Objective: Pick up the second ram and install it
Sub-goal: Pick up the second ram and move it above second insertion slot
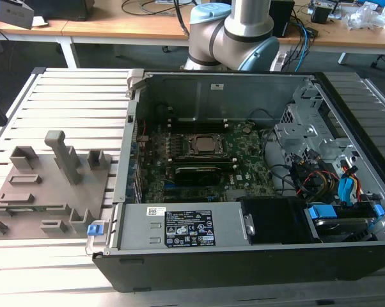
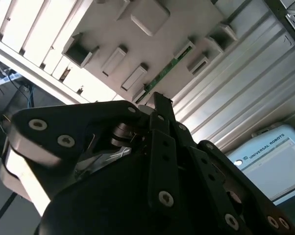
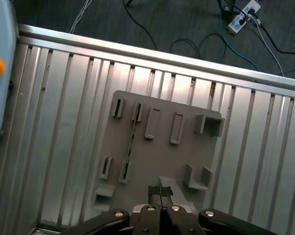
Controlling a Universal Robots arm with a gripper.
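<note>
— What could go wrong here?
— On the ribbed aluminium table, the flat grey slotted fixture, lower left in the exterior view, holds the thin green ram stick edgewise in a slot. The black gripper hovers above, fingertips pressed together, empty. Lowered like that, I think it would knock the stick.
— And the room?
— Wooden desks, dark floor, loose cables.

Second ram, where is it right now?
The ram stands on edge in the grey holder plate, on the slatted table at the exterior view's left of the computer case.
</note>
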